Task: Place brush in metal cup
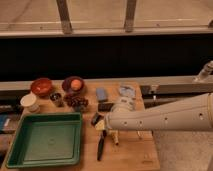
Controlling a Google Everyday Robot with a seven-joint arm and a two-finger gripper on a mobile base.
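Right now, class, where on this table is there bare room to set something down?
Bare wood lies at the front right corner of the table, between the brush and the table's edge. The gripper hangs over the brush's head. The back left is crowded: bowls, metal cup.
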